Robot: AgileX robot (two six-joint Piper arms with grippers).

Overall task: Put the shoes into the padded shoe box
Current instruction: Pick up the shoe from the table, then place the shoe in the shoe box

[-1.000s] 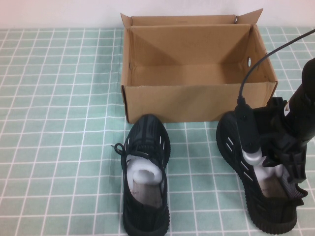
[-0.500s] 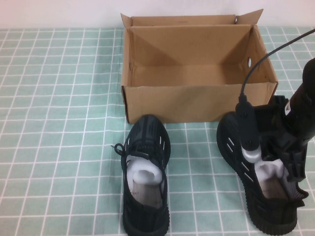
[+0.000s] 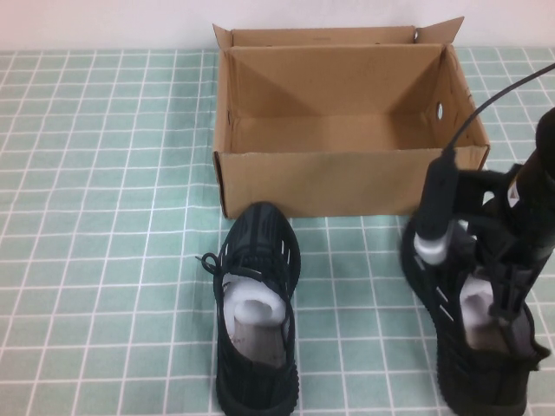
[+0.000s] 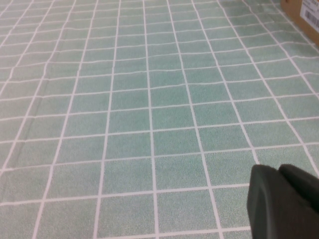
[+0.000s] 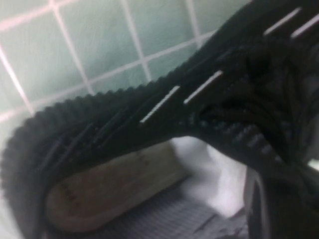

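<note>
Brown cardboard box (image 3: 347, 130) with its flaps standing up sits at the far side of the green checked tablecloth (image 3: 104, 217), and it is open on top. Two black knit sneakers with little white dashes on their sides lie in front of it, on the near side. One sneaker (image 3: 256, 316) rests flat on the cloth near the middle, its toe just in front of the box's front wall, with white paper stuffed inside. The other sneaker (image 3: 477, 338) is on the right, apart from the first one. The right gripper (image 3: 499, 282) reaches down into this shoe and is pinched tight on its upper edge. The left gripper (image 4: 284, 201) shows only in its own wrist view, closed with nothing in it, hanging over bare cloth.
</note>
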